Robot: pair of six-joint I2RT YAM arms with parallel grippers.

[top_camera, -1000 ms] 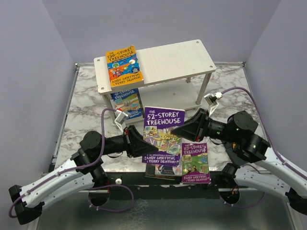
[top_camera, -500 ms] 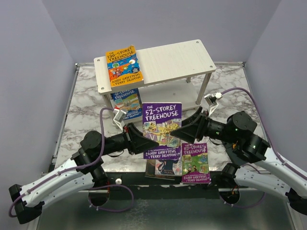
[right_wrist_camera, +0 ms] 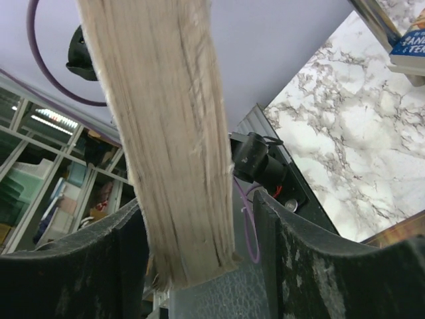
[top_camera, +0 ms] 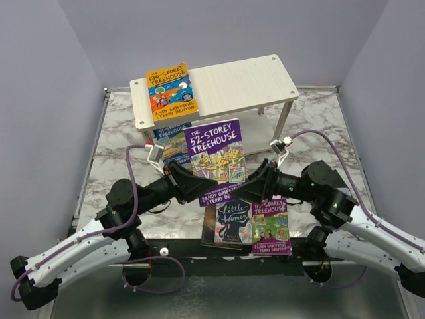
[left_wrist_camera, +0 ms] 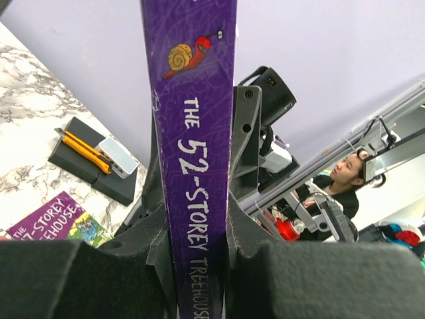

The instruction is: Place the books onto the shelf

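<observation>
The left gripper (top_camera: pixel 199 187) is clamped on the spine of the purple book (top_camera: pixel 216 158), holding it tilted above the marble table (top_camera: pixel 119 139), just near of the shelf (top_camera: pixel 246 83). The right gripper (top_camera: pixel 249 189) straddles the book's page edge with its jaws spread, and a gap shows on one side. An orange book (top_camera: pixel 171 91) lies at the left of the shelf's top board, and a blue book (top_camera: pixel 174 141) is on the lower tier. A dark book (top_camera: pixel 229 222) and a small purple book (top_camera: pixel 269 224) lie at the table's near edge.

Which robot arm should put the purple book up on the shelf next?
Probably right. The left gripper is clamped on the purple book's spine and holds it up. The right gripper is closing, its fingers loose around the pages.
</observation>
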